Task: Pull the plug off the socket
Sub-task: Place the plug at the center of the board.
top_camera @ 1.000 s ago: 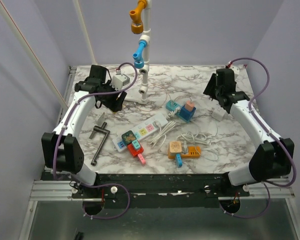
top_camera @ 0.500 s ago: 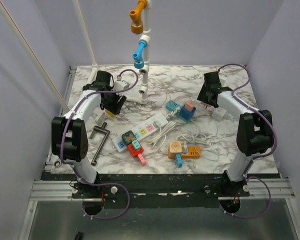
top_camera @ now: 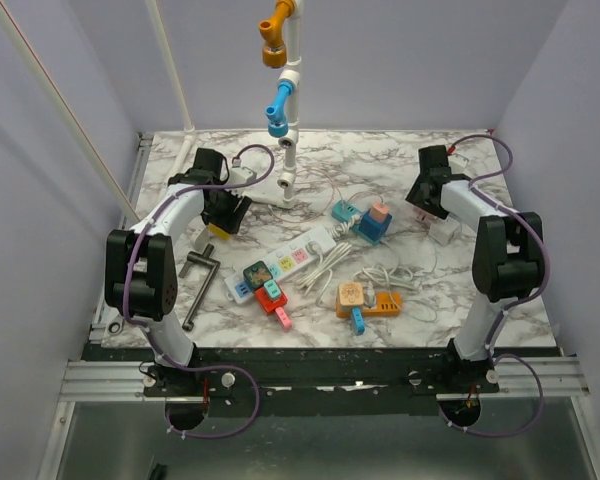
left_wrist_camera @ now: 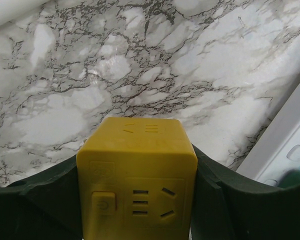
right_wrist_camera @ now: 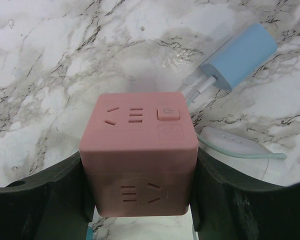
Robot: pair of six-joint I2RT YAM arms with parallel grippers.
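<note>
- A power symbol is showing on the button [left_wrist_camera: 102, 204] of the yellow cube [left_wrist_camera: 136, 170] and on the pink cube [right_wrist_camera: 138, 150].
- Since a second ago, both tools have moved down close to the worktop.
- The left tool [top_camera: 224, 211], jaws spread to cube width, is pinching the yellow cube; the right tool [top_camera: 427, 195] is likewise pinching the pink cube.
- The socket [top_camera: 298, 255] is lying slantwise mid-worktop [top_camera: 380, 150], apart from both tools, with a dark plug [top_camera: 255, 272] at its near-left end.

Soft, bright, even light falls from above on the marble table [top_camera: 450, 290], leaving only faint shadows under the arms. In the wrist views the yellow cube socket [left_wrist_camera: 137, 185] and pink cube socket [right_wrist_camera: 138, 150] look sharp, and a mild sheen shows on the marble behind.
</note>
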